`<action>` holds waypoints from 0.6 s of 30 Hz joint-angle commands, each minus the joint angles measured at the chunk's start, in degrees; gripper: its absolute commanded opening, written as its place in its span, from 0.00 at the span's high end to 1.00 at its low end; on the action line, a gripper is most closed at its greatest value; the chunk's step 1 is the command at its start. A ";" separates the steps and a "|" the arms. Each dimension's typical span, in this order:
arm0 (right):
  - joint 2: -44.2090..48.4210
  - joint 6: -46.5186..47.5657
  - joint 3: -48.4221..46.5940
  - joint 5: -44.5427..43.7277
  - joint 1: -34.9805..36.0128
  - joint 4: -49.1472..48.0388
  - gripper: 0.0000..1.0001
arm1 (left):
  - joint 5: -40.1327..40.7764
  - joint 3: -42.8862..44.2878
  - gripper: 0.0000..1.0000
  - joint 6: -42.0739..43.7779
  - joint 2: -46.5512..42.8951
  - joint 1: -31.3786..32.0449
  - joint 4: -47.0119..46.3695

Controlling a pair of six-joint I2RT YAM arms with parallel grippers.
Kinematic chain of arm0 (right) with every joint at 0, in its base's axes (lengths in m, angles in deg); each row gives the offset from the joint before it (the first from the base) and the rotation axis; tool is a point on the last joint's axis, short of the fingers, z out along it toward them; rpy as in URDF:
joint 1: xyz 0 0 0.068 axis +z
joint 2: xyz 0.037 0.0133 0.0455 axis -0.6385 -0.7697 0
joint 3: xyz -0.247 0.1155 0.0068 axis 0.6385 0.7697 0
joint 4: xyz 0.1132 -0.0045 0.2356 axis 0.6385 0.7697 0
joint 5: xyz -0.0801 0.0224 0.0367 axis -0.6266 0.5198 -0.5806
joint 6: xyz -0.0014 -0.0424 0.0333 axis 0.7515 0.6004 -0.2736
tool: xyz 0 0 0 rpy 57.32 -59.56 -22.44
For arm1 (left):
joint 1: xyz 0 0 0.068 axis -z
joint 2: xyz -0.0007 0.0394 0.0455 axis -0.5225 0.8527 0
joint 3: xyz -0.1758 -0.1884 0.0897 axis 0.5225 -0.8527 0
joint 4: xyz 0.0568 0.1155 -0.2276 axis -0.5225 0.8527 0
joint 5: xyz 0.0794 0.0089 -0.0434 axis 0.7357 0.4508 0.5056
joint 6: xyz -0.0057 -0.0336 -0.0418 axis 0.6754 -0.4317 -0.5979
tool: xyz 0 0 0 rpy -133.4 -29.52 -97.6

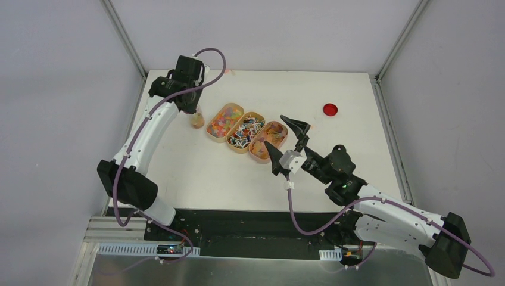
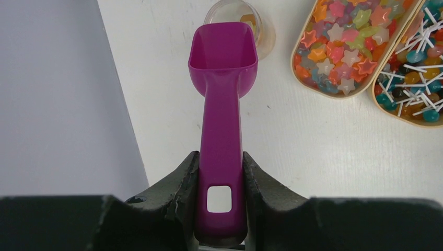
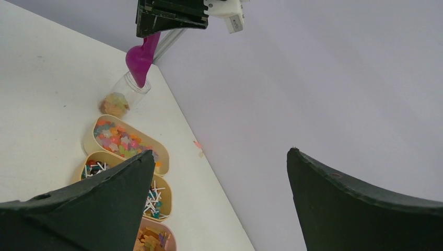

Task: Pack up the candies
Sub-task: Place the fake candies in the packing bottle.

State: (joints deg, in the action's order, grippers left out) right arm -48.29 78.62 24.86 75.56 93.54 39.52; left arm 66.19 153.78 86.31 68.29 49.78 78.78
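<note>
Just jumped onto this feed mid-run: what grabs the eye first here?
The magenta scoop, clamped in the left pincer, hangs with its bowl over a clear jar at the far left of the table. Next, three tan oval trays sit in a diagonal row mid-table, bright with star candies, lollipops and orange gummies. The right pincer gapes wide open beside them, and a red disc lies alone far right.

The scoop (image 2: pixel 222 104) at frame centre is looking like smooth, glossy magenta plastic. The jar (image 2: pixel 265 34) above it is showing clear, and the star candies (image 2: pixel 339 47) at upper right are gleaming translucent.
</note>
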 commanded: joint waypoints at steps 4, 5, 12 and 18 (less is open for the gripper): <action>-0.15 -1.69 0.15 0.70 -0.20 -2.68 0.00 | 2.33 6.29 1.00 2.01 3.34 -0.44 4.59; -0.13 -1.67 0.21 0.70 -0.22 -2.68 0.01 | 2.65 6.28 1.00 2.31 3.58 -0.44 4.76; -0.92 -1.85 0.13 0.87 -0.20 -2.64 0.01 | 1.56 12.02 1.00 3.39 6.46 -0.40 8.05; -1.38 -1.85 -0.28 0.70 -0.18 -2.59 0.00 | 1.96 16.47 1.00 2.14 8.83 -0.44 11.62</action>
State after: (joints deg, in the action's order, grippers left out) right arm -49.41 77.86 24.90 75.71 93.54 39.50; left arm 67.09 166.85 88.59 76.88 49.78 87.76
